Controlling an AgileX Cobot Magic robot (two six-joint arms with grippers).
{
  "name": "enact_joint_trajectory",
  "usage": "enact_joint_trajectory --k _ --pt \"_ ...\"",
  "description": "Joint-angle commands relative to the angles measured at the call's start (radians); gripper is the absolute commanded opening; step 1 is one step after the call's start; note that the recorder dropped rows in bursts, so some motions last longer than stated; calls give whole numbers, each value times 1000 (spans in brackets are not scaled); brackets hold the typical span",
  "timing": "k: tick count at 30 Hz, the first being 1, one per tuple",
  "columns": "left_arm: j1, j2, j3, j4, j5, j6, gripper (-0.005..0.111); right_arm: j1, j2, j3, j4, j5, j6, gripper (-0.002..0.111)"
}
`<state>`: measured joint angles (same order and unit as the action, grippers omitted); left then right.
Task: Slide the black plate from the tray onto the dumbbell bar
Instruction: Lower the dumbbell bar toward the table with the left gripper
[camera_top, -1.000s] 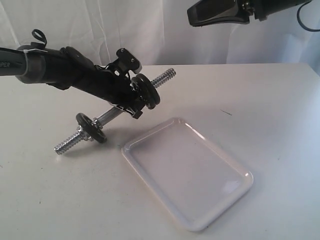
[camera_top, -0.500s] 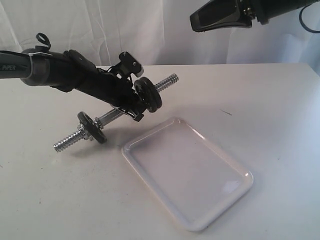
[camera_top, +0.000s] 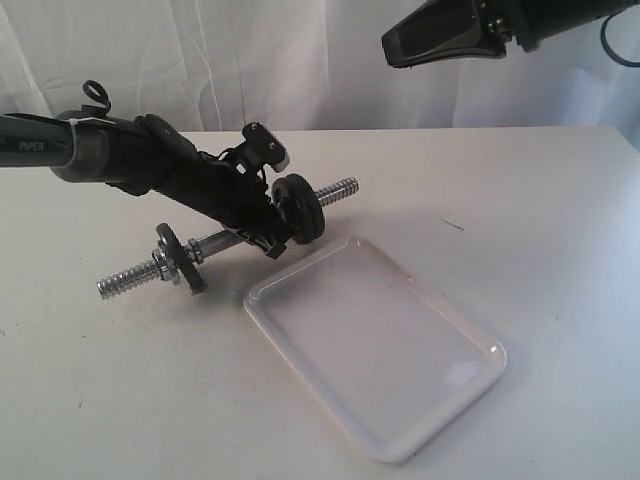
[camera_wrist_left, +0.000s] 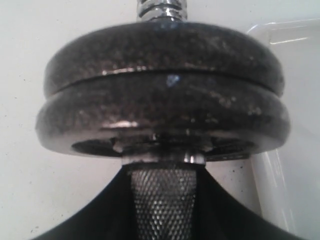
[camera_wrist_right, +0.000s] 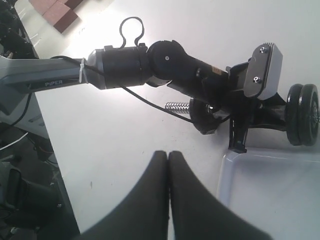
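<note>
1. While your left claw (camera_top: 262, 226) clamps the dumbbell bar (camera_top: 216, 240) at its knurled middle, the bar lies level, its discs resting on the surface (camera_top: 520, 200).
2. Look at the tray (camera_top: 252, 297): no disc lies in it, so I judge the sliding done.
3. The black plate (camera_top: 300, 208) sits on the bar just beyond that claw, pressed against a second disc (camera_wrist_left: 165, 60); which is which, I cannot tell.
4. A lone disc (camera_top: 176, 258) rides the other end.
5. Your right claw (camera_wrist_right: 168, 159) hangs high, tips pressed together, holding nothing.
6. What's left, by my judgement: let go of the bar.
</note>
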<state>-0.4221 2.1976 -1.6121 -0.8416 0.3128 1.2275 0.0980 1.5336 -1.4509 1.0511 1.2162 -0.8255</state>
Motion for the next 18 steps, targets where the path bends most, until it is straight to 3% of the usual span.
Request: enact_joint_trajectory --k 1,18 --pt "1 -42 -18 -100 -6 -20 0 -11 -8 -2 5 5 2 0" --pt "1 -42 -18 -104 5 -22 0 -11 -8 -2 5 5 2 0"
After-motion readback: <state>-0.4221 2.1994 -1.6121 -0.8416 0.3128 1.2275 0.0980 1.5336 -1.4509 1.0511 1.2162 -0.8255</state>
